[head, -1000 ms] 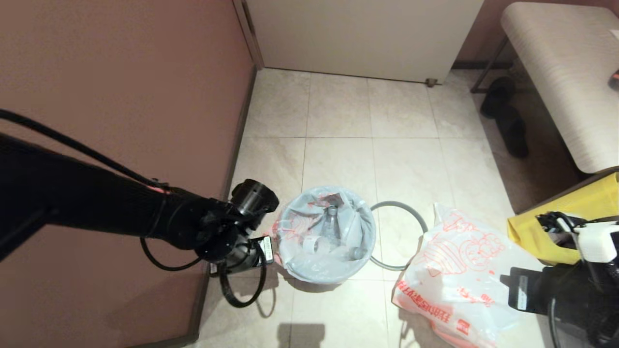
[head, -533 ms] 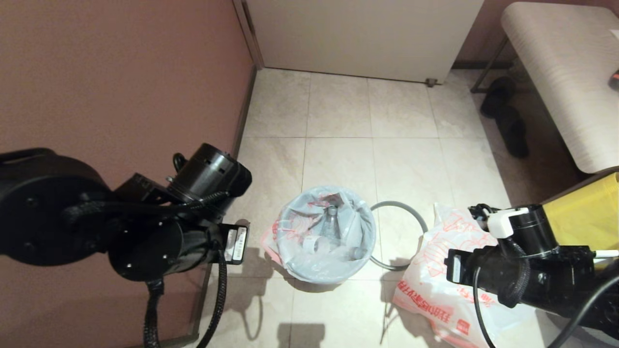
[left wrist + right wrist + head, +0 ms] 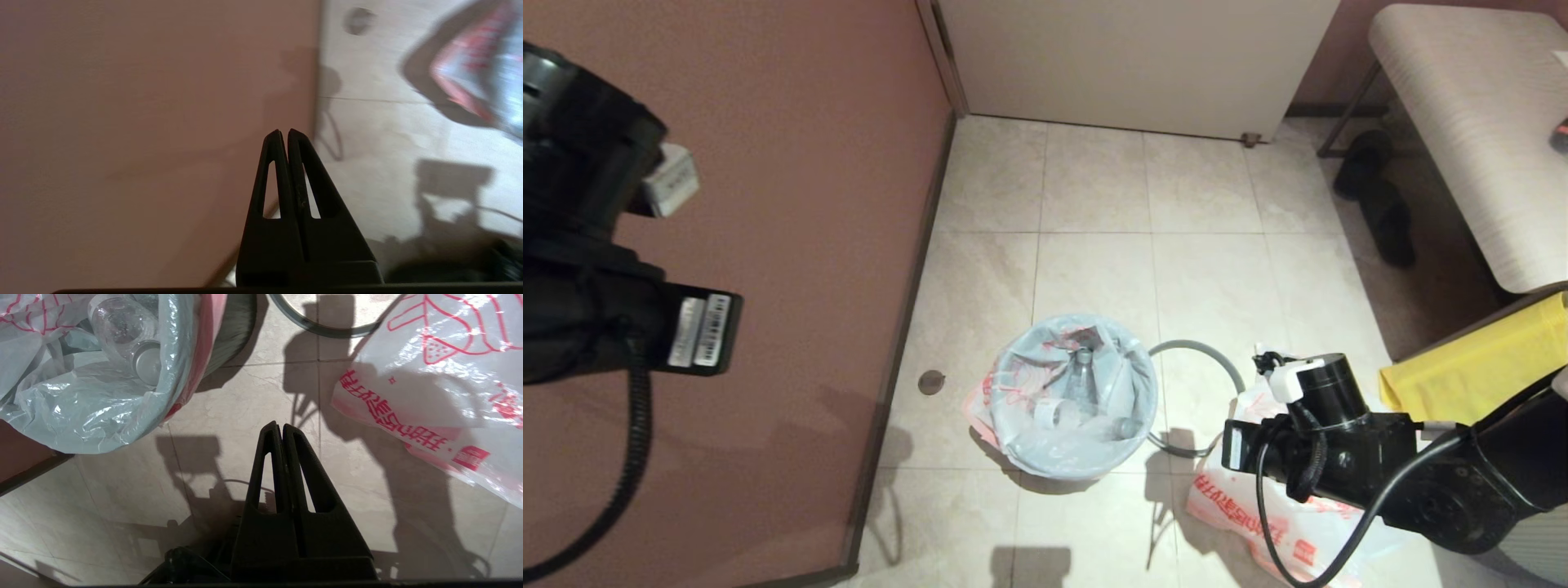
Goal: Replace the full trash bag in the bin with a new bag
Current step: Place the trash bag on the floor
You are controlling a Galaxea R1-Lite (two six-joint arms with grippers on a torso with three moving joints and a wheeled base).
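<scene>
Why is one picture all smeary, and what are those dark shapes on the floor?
Left wrist view: the full trash bag is smeared and soft, though the shut left gripper looks crisp. Right wrist view: sharp, with bright glare on the new bag and hard arm shadows across the floor tiles. Head view: evenly lit, shadows falling toward the camera beside the bin.

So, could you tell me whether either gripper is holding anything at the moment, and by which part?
Nothing is held: the left gripper and right gripper are both shut on nothing.
</scene>
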